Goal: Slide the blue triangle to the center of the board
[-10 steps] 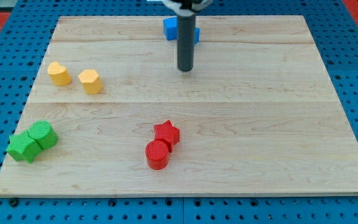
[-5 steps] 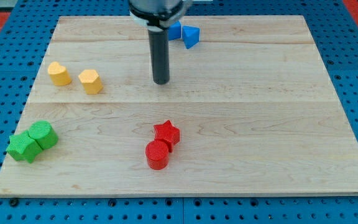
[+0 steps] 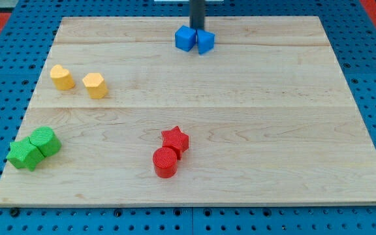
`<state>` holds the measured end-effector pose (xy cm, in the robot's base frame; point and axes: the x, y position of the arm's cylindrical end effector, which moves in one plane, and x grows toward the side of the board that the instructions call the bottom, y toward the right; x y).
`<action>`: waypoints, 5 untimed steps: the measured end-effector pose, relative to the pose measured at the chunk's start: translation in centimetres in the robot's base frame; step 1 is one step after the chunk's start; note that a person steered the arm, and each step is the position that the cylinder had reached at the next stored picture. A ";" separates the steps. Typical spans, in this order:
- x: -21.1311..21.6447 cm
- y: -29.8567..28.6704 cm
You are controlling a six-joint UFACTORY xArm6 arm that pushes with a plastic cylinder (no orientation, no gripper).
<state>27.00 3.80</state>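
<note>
Two blue blocks sit touching near the board's top edge, a little right of the middle. The right one is the blue triangle (image 3: 205, 42); the left one is a blue cube-like block (image 3: 185, 38). My rod comes down from the view's top, and my tip (image 3: 197, 29) stands just behind the two blue blocks, at the seam between them, touching or nearly touching them.
Two yellow blocks (image 3: 62, 77) (image 3: 94, 85) lie at the left. Two green blocks (image 3: 45, 141) (image 3: 23, 155) touch at the lower left. A red star (image 3: 175, 140) and a red cylinder (image 3: 165, 162) touch below the board's middle. The wooden board (image 3: 292, 130) lies on a blue pegboard.
My tip swung from the board's upper middle leftward, then up to behind the blue blocks. The two blue blocks now sit a little farther right and nearer the front.
</note>
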 end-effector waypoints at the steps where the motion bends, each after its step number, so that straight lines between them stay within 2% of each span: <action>1: 2.3 1.5; 2: 8.7 -2.2; 3: 14.3 -3.4; 4: 14.9 3.8; 5: 23.8 8.1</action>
<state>50.77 11.93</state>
